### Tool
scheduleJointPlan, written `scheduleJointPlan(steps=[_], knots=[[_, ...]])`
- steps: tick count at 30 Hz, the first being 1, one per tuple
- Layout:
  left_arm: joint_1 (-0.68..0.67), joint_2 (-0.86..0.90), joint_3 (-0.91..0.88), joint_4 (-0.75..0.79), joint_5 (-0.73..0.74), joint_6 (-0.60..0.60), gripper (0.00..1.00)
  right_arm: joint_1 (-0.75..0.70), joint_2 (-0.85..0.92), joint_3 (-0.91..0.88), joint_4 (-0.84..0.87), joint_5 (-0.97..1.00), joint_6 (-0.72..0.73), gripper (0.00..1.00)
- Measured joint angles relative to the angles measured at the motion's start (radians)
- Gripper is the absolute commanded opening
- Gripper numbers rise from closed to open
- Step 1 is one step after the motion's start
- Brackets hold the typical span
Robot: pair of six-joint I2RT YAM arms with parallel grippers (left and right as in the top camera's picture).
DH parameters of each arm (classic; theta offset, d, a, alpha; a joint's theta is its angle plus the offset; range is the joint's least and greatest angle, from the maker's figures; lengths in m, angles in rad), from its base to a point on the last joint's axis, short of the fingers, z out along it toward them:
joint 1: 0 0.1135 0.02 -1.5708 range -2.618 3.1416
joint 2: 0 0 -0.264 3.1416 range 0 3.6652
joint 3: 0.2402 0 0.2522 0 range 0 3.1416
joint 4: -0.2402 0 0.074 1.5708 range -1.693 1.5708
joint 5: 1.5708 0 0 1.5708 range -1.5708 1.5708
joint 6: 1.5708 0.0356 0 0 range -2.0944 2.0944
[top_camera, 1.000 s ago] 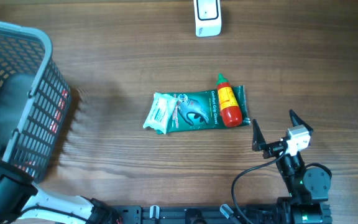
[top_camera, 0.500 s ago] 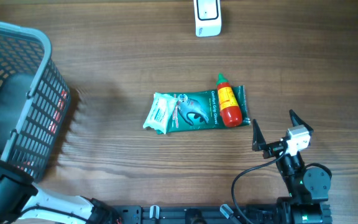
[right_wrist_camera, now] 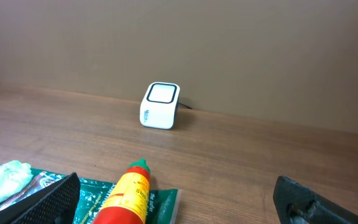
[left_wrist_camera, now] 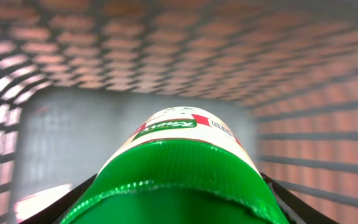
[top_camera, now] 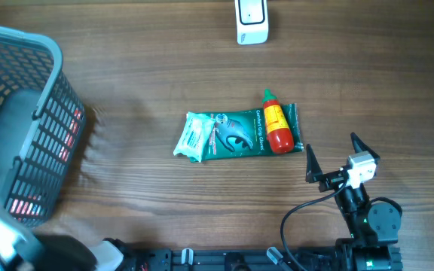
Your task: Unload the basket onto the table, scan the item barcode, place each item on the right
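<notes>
Reach decides this one, so read the scene from the left. At the left edge of the wooden worktop (top_camera: 142,68) stands the grey plastic mesh basket (top_camera: 47,143). Your left fingers (left_wrist_camera: 55,211) are above it, one dark finger on each side of a green-ended container (left_wrist_camera: 179,162) with a white label. They look closed against its sides at a middling width, so I judge it gripped. Its long axis runs straight away from the wrist, green end nearest, label end towards the basket's wall. No barcode shows on it from here.

In the middle of the worktop a green printed packet (top_camera: 236,135) lies lengthwise left to right. A red-and-yellow squeeze bottle (top_camera: 276,129) lies across its right end, nozzle pointing far. At the far edge, right of centre, sits the white box scanner (top_camera: 252,21), well apart from the basket. Your right fingers (top_camera: 310,165) hang spread wide and empty at the near right, nearer the scanner than the left arm is.

The held container is already up out of the basket and has to travel right and far.
</notes>
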Motion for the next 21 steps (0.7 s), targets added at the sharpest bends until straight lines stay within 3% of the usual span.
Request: scheduleJointPlan(steps=[6,11,16,21], knots=[[-0.082,-0.269,0.036,0.109,0.338,-0.087,0.65,0.0,0.0,0.0,0.0,0.0,0.0,1.0],[-0.402,-0.349,0.039,0.066,0.47,-0.099,0.65,0.0,0.0,0.0,0.0,0.0,0.0,1.0],[-0.818,-0.288,0.04,-0.051,0.362,-0.076,0.66,0.0,0.0,0.0,0.0,0.0,0.0,1.0],[-1.143,-0.115,0.041,-0.091,0.21,-0.073,0.66,0.0,0.0,0.0,0.0,0.0,0.0,1.0]])
